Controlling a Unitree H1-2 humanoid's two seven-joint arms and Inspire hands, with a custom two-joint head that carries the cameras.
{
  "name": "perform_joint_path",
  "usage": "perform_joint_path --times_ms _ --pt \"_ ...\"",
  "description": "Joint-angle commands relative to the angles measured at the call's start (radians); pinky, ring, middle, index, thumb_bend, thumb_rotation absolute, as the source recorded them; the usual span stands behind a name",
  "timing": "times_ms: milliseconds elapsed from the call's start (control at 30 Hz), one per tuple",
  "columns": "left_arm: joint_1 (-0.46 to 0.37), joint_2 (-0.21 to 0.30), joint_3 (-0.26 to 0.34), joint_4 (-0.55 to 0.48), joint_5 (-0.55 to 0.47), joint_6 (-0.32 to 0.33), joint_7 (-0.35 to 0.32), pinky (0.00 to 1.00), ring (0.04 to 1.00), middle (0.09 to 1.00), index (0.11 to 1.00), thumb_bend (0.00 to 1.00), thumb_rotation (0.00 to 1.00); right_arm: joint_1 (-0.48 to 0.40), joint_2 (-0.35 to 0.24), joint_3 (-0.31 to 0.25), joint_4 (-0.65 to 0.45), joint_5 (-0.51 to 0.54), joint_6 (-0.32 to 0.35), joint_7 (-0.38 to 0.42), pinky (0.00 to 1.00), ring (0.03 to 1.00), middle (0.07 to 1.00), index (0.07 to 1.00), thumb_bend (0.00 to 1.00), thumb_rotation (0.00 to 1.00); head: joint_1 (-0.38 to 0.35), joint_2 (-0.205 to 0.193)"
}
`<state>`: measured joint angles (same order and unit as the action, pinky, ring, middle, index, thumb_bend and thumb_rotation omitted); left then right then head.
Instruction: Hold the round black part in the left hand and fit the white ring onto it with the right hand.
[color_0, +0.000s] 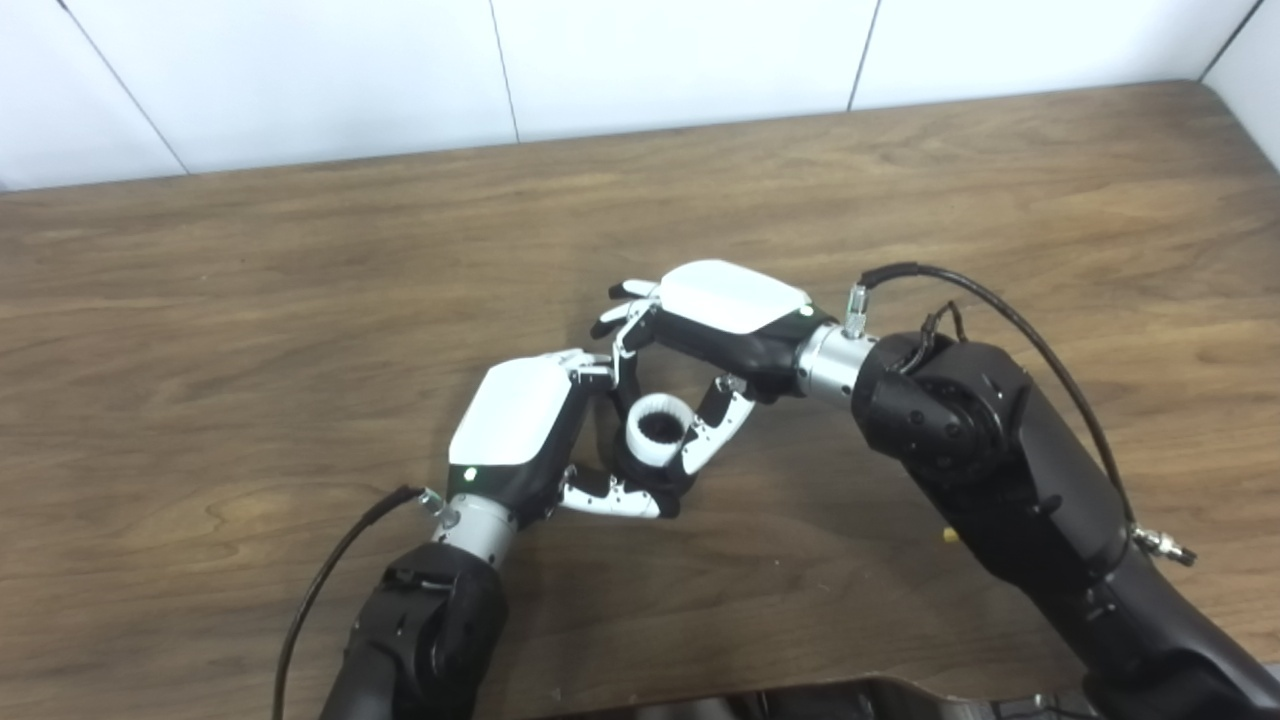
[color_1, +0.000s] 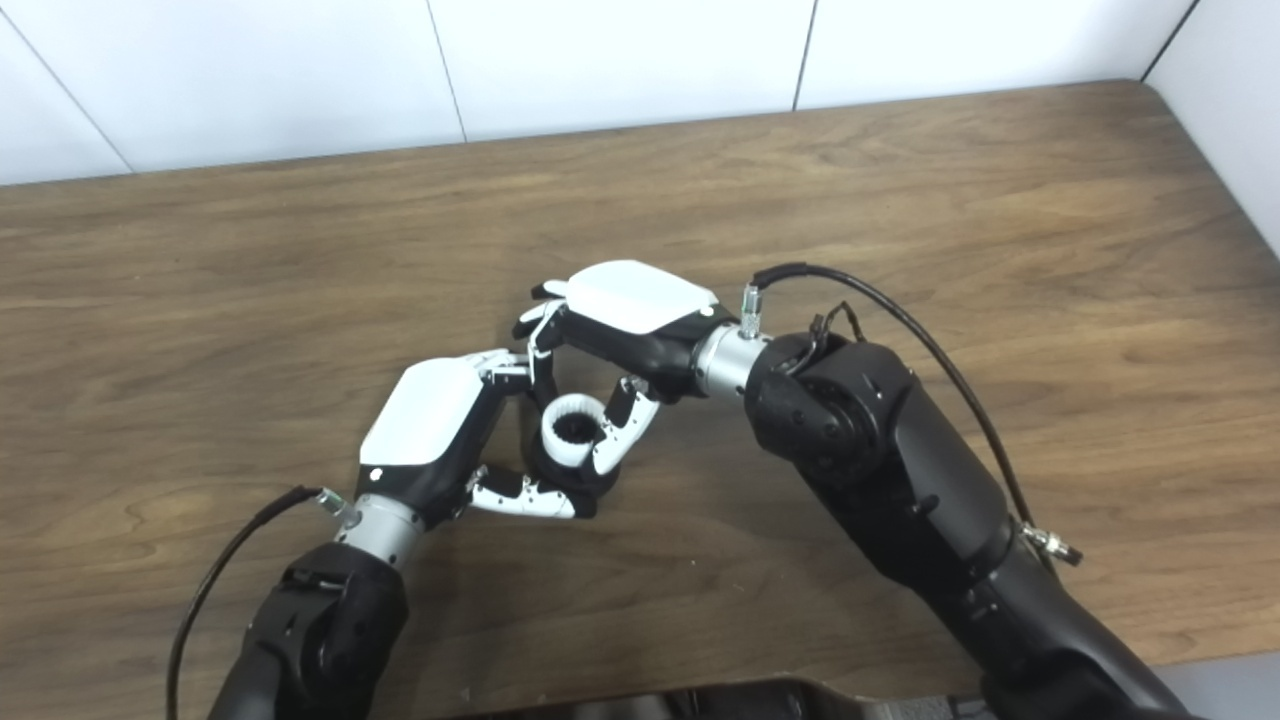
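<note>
My left hand (color_0: 520, 430) is shut on the round black part (color_0: 660, 429) and holds it just above the table, near the middle. Its fingers and thumb hide most of the part. The white ring (color_0: 659, 430) sits on top of the black part, whose dark centre shows through the ring's hole. My right hand (color_0: 722, 322) reaches in from the right. Its thumb presses the ring's right side and its fingers curl over the far left side, so it is closed on the ring. The ring also shows in the right eye view (color_1: 574, 427).
The wooden table (color_0: 900, 180) runs back to a white panelled wall (color_0: 700, 50). Black cables loop from both wrists. The table's right end meets a side wall (color_0: 1250, 70).
</note>
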<state>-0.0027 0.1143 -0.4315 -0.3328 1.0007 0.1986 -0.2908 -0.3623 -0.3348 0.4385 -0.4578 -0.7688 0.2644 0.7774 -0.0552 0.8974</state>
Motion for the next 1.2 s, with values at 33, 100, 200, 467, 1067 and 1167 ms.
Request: perform_joint_path --times_ms 33,100,200,467,1067,1167 --pt "-0.005 -0.004 0.000 -0.022 -0.001 0.005 -0.016 0.84 0.856 0.797 0.490 0.51 0.05 -0.014 0.007 -0.008 -0.010 0.001 -0.007 -0.016 0.91 0.971 0.868 0.485 0.52 0.14 -0.001 0.002" --pt "-0.005 -0.005 0.000 -0.022 -0.001 0.005 -0.016 0.84 0.854 0.796 0.490 0.51 0.05 -0.012 0.008 -0.006 -0.011 -0.001 -0.009 -0.017 0.91 0.970 0.867 0.485 0.52 0.14 -0.002 0.002" --pt "-0.005 -0.006 0.000 -0.025 0.000 0.009 -0.023 0.84 0.855 0.796 0.490 0.51 0.05 -0.010 0.011 -0.003 -0.014 0.001 -0.011 -0.015 0.92 0.971 0.868 0.484 0.52 0.14 -0.002 0.002" --pt "-0.004 -0.006 0.000 -0.024 -0.005 0.003 -0.017 0.85 0.854 0.795 0.489 0.51 0.05 -0.009 0.012 0.004 -0.020 -0.007 -0.016 -0.013 0.91 0.968 0.869 0.486 0.52 0.15 0.000 0.004" --pt "-0.006 -0.001 -0.002 -0.022 0.002 -0.003 -0.013 0.85 0.852 0.793 0.490 0.51 0.05 -0.023 0.006 -0.011 -0.049 -0.053 0.000 0.016 0.96 1.000 0.995 0.841 1.00 0.39 -0.001 0.003" --pt "-0.006 0.000 -0.002 -0.021 0.002 -0.002 -0.014 0.85 0.853 0.795 0.490 0.51 0.05 -0.025 0.005 -0.014 -0.051 -0.053 -0.004 0.016 0.95 1.000 1.000 0.872 1.00 0.38 -0.002 0.003"
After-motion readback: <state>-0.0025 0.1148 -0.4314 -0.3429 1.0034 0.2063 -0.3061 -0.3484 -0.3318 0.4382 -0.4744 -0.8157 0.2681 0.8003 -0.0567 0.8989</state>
